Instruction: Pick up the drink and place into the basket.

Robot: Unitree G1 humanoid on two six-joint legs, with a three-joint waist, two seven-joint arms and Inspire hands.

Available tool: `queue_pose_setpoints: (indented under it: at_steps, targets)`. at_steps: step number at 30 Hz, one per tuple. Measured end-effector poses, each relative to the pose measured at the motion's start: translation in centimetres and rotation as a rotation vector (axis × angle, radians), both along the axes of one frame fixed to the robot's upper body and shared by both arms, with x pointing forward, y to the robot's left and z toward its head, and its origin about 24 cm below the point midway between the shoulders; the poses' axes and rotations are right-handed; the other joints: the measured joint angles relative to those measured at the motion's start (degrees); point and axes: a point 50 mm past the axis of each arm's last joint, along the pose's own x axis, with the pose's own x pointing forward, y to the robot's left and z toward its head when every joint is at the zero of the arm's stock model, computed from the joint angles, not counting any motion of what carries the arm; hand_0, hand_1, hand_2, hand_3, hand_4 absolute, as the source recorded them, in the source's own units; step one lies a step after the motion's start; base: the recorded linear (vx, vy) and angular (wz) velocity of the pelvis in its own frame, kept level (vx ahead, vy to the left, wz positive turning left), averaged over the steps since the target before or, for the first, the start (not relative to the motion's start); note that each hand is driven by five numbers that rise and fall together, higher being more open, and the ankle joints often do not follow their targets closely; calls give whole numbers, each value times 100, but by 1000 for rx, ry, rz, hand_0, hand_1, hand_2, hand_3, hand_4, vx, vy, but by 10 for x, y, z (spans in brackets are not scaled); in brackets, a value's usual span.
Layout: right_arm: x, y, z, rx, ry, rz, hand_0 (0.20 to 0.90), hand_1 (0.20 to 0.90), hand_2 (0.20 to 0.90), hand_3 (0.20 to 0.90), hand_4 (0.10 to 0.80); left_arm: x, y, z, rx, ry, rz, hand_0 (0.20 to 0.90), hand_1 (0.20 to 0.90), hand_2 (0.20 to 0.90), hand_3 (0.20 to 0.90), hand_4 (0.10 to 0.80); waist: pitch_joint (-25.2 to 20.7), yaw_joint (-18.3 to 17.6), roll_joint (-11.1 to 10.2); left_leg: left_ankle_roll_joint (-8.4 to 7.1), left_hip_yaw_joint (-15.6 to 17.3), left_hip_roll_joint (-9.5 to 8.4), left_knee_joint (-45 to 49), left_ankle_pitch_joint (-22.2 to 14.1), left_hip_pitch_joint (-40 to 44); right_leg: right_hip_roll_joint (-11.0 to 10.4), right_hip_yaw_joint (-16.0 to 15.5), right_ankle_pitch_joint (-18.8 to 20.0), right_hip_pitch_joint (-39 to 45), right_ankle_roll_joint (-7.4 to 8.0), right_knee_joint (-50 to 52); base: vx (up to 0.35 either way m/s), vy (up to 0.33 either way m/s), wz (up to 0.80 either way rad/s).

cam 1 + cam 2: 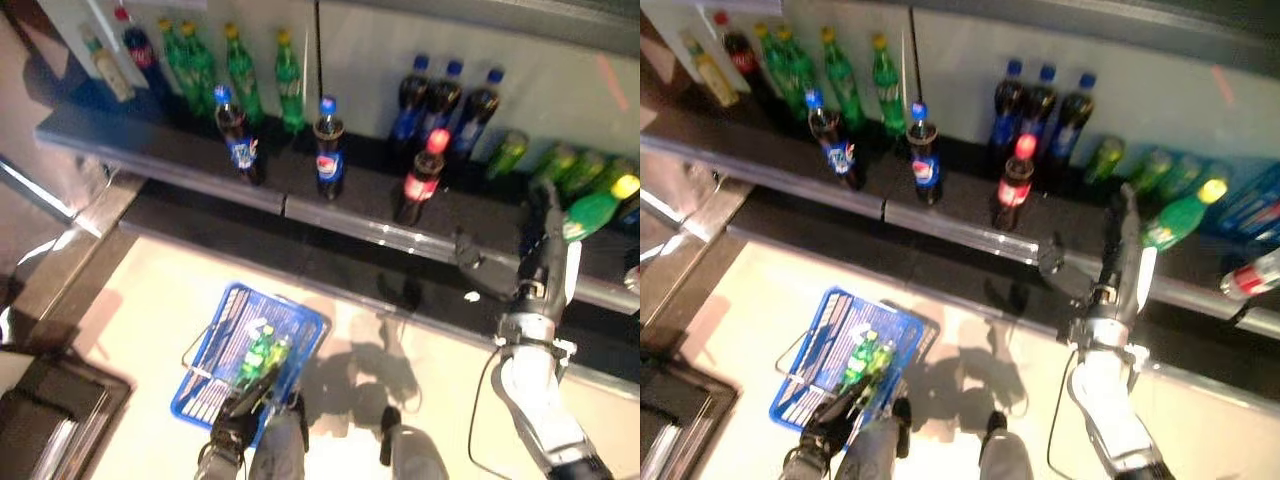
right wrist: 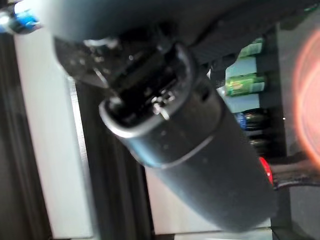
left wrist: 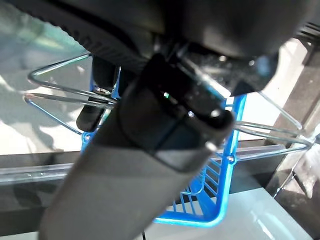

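Note:
A green bottle with a yellow cap (image 1: 596, 208) stands upright on the dark shelf (image 1: 330, 215) at the right. My right hand (image 1: 541, 258) is raised in front of that shelf. Its fingers (image 1: 1126, 228) are straight and point up just left of the green bottle, and its thumb (image 1: 1054, 262) is spread out to the left. It holds nothing. My left hand (image 1: 238, 408) is low at the left, shut on the wire handles (image 3: 59, 94) of the blue basket (image 1: 215, 345). The basket hangs above the floor with green drinks (image 1: 262, 352) in it.
Green bottles (image 1: 240, 70) stand at the shelf's back left. Dark bottles with blue caps (image 1: 328, 148) and one with a red cap (image 1: 424, 178) stand near the front. More green drinks (image 1: 558, 165) stand at the right. The shelf's metal front edge (image 1: 420, 240) runs across below the bottles.

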Motion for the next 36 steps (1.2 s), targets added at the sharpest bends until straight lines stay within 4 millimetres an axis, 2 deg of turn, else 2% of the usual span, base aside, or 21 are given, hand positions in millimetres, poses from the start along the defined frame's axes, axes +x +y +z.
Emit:
queue_pose_setpoints:
  at_steps: [4, 11, 17, 22, 31, 36]
  targets:
    - [15, 6, 14, 22, -42, -26, 900, 900, 900, 900, 800, 24, -3, 12, -8, -72, -17, 300, 300, 300, 200, 100, 375, 80, 68, 45, -23, -25, 210, 14, -285, -58, -4, -31, -308, -1, 267, 2, 17, 0]
    - [30, 21, 35, 65, -108, -41, 900, 900, 900, 900, 800, 41, 1, 22, -26, -122, 5, 300, 300, 300, 200, 100, 650, 147, 71, 83, -126, -56, 325, 27, -609, -61, 2, -41, -624, 1, 372, -9, -9, 0]
    - [41, 21, 54, 91, -180, -91, 900, 900, 900, 900, 800, 47, 0, 26, -32, -146, 8, 300, 300, 300, 200, 100, 658, 278, 57, 80, -184, -85, 325, 32, -893, -64, 3, -40, -913, 2, 383, -30, -36, 0]
    - [44, 22, 56, 87, -175, -95, 900, 900, 900, 900, 800, 49, 0, 28, -28, -150, -3, 300, 300, 300, 200, 100, 668, 368, 41, 76, -221, -89, 293, 27, -930, -52, -3, -39, -945, 4, 348, 13, -49, 0]
    - [61, 31, 75, 134, -208, -127, 900, 900, 900, 900, 800, 58, -1, 34, -9, -176, -41, 300, 300, 300, 200, 100, 670, 422, 37, 76, -276, -105, 292, 28, -1100, -50, -7, -28, -1105, 11, 332, -1, -13, 1]
    - [72, 31, 93, 150, -237, -174, 900, 900, 900, 900, 800, 64, 0, 39, -4, -196, -51, 300, 300, 300, 200, 100, 670, 553, 37, 67, -331, -104, 300, 41, -1297, -38, -37, 15, -1270, 25, 325, -43, -43, 2]
